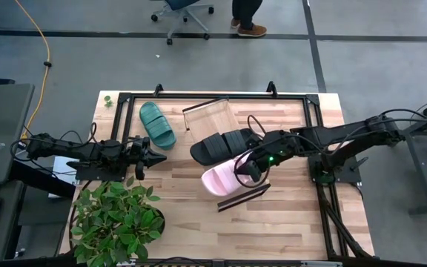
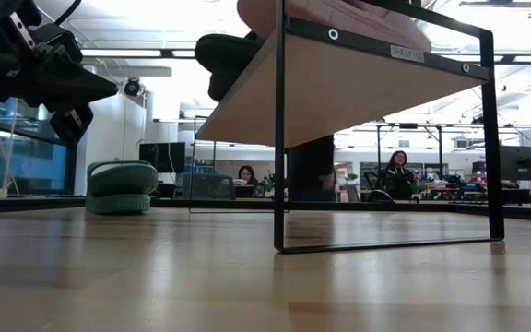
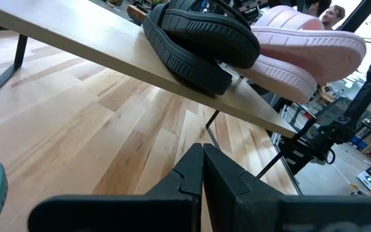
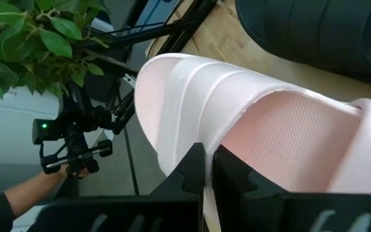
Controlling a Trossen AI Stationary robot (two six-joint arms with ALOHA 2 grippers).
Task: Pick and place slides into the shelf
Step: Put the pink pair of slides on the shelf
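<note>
The right end effector is seen closed on the strap of the pink slide, which is set on the shelf just beside the black slide; the grip is judged to be kept so the sandal can be seated before release. The green slide lies on the counter, apart from the shelf, not yet placed. The left end effector waits near it, fingers together (confirmed in the left wrist view). The low view shows the shelf board raised on its black rail, which the high view does not convey; the strap grip is shown best by the right wrist view.
</note>
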